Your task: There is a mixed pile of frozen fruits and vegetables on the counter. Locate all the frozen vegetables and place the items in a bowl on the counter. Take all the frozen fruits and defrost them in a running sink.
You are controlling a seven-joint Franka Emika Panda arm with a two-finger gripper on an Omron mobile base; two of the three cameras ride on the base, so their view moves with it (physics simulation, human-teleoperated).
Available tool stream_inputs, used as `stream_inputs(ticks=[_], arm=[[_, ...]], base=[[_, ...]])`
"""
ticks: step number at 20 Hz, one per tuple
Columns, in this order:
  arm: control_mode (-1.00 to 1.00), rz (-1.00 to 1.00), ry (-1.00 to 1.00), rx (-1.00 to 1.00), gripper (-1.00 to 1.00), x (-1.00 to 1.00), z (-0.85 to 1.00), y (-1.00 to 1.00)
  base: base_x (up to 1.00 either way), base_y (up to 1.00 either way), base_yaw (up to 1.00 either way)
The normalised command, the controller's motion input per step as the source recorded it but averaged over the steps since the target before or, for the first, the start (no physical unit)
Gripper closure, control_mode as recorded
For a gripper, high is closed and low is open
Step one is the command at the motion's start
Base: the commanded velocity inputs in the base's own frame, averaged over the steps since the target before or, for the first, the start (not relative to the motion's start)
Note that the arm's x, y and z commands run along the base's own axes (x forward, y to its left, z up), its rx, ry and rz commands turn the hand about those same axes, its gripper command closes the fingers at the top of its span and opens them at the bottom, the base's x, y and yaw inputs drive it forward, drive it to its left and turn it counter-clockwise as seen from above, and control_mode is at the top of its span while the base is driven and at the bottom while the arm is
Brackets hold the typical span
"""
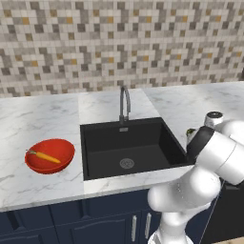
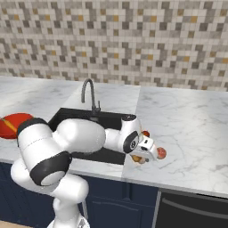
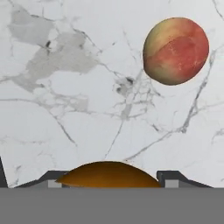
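Between the pincer's (image 3: 108, 177) part-spread tips sits one brown lump (image 3: 107, 174); beside, one reddish fruit (image 3: 176, 50).

The white arm (image 2: 67, 142) folds low over the surface, elbow bent, forearm stretching toward three o'clock in the right base view. The gripper (image 2: 143, 156) points straight down, its jaws partly spread around a brown lump (image 3: 108, 174).

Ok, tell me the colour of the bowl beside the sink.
Glossy red; the bowl shows best in the left base view.
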Motion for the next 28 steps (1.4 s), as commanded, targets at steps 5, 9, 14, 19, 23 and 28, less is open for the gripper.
stream_inputs(ticks=[5, 9, 14, 19, 23, 28], arm=[[-1.0, 0.0, -0.04, 0.0, 1.0, -0.01, 0.62, 0.72], [-1.0, 0.0, -0.02, 0.01, 1.0, 0.0, 0.37, 0.95], [-1.0, 0.0, 0.0, 0.07, 1.0, 0.04, 0.35, 1.0], [-1.0, 0.0, 0.0, 0.01, 1.0, 0.14, 0.22, 1.0], [-1.0, 0.0, 0.0, 0.0, 1.0, 0.27, 0.11, 0.99], [-1.0, 0.0, 0.0, 0.0, 1.0, 0.23, 0.0, 1.0]], base=[[0.0, 0.0, 0.0], [0.0, 0.0, 0.0], [0.0, 0.0, 0.0], [0.0, 0.0, 0.0], [0.0, 0.0, 0.0], [0.0, 0.0, 0.0]])
